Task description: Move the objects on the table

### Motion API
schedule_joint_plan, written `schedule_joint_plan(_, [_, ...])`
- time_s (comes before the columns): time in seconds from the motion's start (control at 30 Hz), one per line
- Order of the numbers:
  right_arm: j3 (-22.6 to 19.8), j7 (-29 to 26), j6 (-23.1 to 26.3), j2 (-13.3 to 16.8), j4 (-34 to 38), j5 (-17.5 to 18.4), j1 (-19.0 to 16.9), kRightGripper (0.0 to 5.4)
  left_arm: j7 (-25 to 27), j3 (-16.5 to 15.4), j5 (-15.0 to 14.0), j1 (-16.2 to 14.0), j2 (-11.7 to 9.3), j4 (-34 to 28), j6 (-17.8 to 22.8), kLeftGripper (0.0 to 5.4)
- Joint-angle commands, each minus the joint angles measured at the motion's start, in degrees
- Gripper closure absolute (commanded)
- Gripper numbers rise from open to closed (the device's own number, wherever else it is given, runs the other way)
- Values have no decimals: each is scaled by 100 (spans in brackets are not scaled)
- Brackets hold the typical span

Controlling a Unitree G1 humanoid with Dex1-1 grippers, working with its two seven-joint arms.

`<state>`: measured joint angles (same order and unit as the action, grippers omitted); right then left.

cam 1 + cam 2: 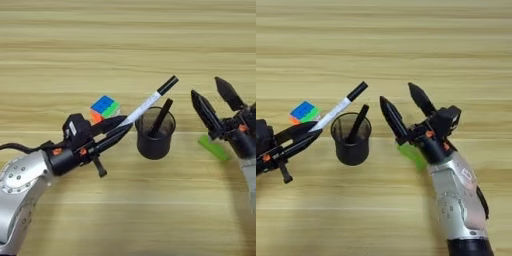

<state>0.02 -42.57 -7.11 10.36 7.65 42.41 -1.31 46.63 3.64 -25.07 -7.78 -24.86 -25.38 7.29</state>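
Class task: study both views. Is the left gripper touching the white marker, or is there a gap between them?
Touching. In the left eye view the left gripper has its fingers shut on the white marker, holding it tilted above the pen cup.

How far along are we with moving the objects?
Nothing looks finished. In hand: the left claw grips the white marker, angled over the mesh pen cup, which holds one black pen. Left: the puzzle cube sits untouched on the table. The right claw hovers open.
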Motion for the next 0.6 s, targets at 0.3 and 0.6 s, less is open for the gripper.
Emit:
schedule_joint_plan(0.3, [164,-543,658,1,507,179,-267,0,285,137,-50,-91,-132,-100,-158,471])
schedule_joint_plan(0.6, [236,-779,911,-9,702,269,-380,49,471,241,18,-172,-227,-95,-219,471])
